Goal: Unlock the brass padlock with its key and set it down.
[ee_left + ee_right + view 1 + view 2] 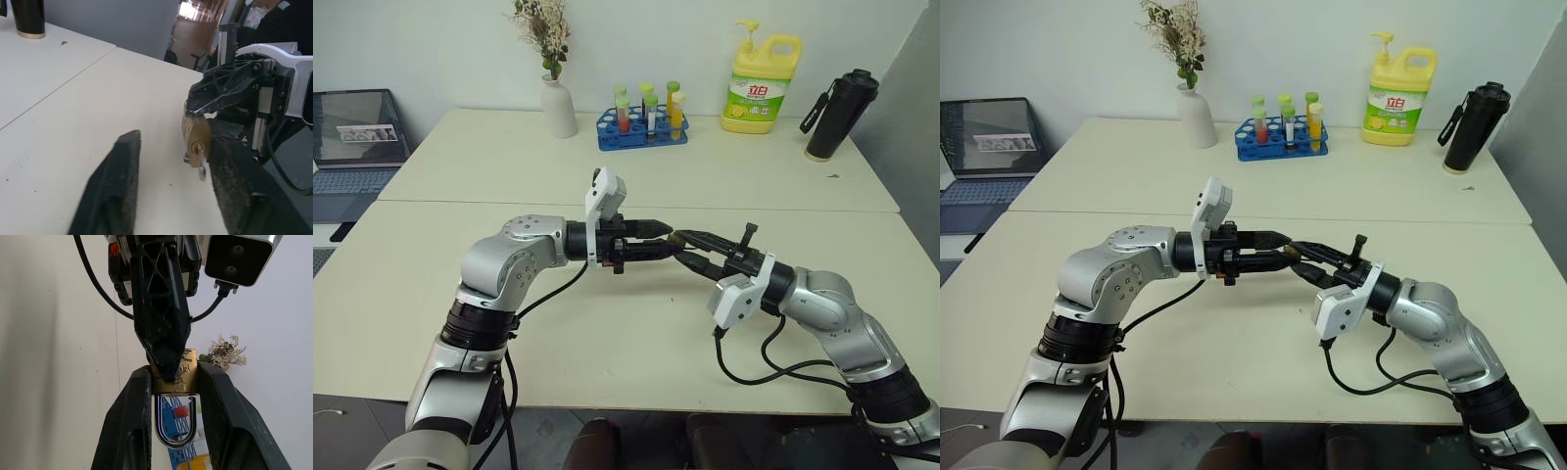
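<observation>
Head views: along the far edge of the table point(460, 294) stand a white vase point(558, 106) holding dried sprigs, a blue rack point(641, 132) of tubes filled red, orange and yellow with green caps, and a yellow soap bottle point(761, 83) with a pump and a green label whose characters are too small to read. A black flask point(839, 115) stands near the far right corner. A laptop point(357, 147) sits off the table's left edge. Above the middle of the table the left gripper point(664, 238) and right gripper point(683, 245) meet tip to tip, clear of the surface.

Left wrist view: the padlock point(197, 141) is clamped between the right gripper's fingers point(215, 95), keyhole facing the camera, with the key point(201, 161) in it. The left gripper's fingers point(115, 191) stand apart, one just beside the key; I cannot tell whether it touches.

Right wrist view: the right fingers point(132, 426) pinch the brass body from both sides, its shackle point(175, 426) open and hanging between them. A left finger point(164, 323) tip rests against the padlock's face. Stamped lettering there is unreadable.
</observation>
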{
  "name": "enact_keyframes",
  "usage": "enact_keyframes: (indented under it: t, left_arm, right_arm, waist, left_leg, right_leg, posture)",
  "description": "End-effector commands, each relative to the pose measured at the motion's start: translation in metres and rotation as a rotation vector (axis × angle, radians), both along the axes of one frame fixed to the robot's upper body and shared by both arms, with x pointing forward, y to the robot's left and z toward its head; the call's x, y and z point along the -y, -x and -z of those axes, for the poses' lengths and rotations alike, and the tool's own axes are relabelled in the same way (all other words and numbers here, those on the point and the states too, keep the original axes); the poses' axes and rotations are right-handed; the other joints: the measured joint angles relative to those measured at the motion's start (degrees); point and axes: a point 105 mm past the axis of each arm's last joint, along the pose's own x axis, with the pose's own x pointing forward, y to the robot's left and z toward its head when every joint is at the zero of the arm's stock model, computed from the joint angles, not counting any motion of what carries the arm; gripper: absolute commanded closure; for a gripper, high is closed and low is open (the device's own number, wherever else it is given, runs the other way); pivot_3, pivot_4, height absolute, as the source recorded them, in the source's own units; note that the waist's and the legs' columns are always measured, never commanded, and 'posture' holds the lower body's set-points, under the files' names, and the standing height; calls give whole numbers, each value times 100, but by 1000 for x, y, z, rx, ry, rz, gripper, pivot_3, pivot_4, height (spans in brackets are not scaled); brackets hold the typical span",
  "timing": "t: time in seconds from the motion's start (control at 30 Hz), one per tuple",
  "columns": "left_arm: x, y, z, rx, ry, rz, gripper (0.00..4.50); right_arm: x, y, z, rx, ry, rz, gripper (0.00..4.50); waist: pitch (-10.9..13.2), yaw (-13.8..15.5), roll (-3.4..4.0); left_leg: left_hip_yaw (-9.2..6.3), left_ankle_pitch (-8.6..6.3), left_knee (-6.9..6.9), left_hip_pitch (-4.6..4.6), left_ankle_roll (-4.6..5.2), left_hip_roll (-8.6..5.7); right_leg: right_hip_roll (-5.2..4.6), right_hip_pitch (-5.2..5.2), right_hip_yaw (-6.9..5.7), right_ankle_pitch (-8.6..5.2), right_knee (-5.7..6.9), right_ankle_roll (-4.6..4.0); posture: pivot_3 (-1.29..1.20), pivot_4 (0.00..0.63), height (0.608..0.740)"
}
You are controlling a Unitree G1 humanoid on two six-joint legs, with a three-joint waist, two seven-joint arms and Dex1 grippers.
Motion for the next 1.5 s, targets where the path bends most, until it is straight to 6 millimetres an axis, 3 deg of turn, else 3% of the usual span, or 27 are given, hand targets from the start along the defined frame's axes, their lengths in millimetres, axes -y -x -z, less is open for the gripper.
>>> enact_keyframes:
  t: [0.03,0.13,0.53,0.87,0.97,1.07,1.2,1.47,1.5]
  left_arm:
    - [4,1,-8,40,3,12,3616]
    - [4,1,-6,51,-8,14,4337]
    - [2,-1,-4,56,-9,2,4333]
    - [-5,-6,-6,53,-2,-17,4333]
    - [-9,-8,-8,56,-2,-16,4333]
    - [-11,-9,-9,49,2,-1,4333]
    - [-11,-11,-13,36,22,8,4333]
    - [-13,-5,-14,35,11,57,4333]
    - [-13,-2,-14,37,10,72,4333]
  right_arm:
    - [-5,9,-11,59,-9,-40,3560]
    - [-5,9,-11,61,-6,-40,3560]
    - [2,4,-10,62,1,-7,3560]
    - [30,-2,-9,53,40,83,93]
    - [44,6,0,-4,69,94,0]
    - [42,19,-3,-118,-17,28,460]
    - [33,29,-1,-252,-58,-45,1835]
    - [14,27,-26,-343,-199,-93,4473]
    - [12,26,-26,-361,-202,-96,4500]
  waist:
    - [0,0,0]
    - [0,-2,0]
    - [0,-1,0]
    - [0,1,0]
    - [0,6,0]
    - [0,6,0]
    - [0,-16,0]
    - [0,-6,0]
    - [0,-5,0]
  left_leg:
    - [0,0,0,0,0,0]
    - [0,0,0,0,0,0]
    - [0,0,0,0,0,0]
    - [0,0,0,-1,0,0]
    - [1,0,0,-2,0,-1]
    - [1,-1,0,-1,2,-1]
    - [-1,-9,0,3,17,1]
    - [-4,-9,0,2,19,0]
    - [-4,-9,0,3,18,0]
  right_leg:
    - [0,0,0,0,0,0]
    - [0,0,0,0,0,0]
    - [0,0,0,0,0,0]
    - [0,0,0,0,-1,0]
    - [0,0,1,0,-1,0]
    - [0,1,0,0,-2,0]
    - [1,3,-1,0,2,0]
    - [0,3,-2,0,1,0]
    - [0,3,-2,0,1,0]
  posture:
    - [0,150,740]
    - [0,150,740]
    - [0,150,740]
    - [0,150,740]
    - [0,150,740]
    - [0,150,740]
    - [0,150,740]
    - [0,150,740]
    - [0,150,740]
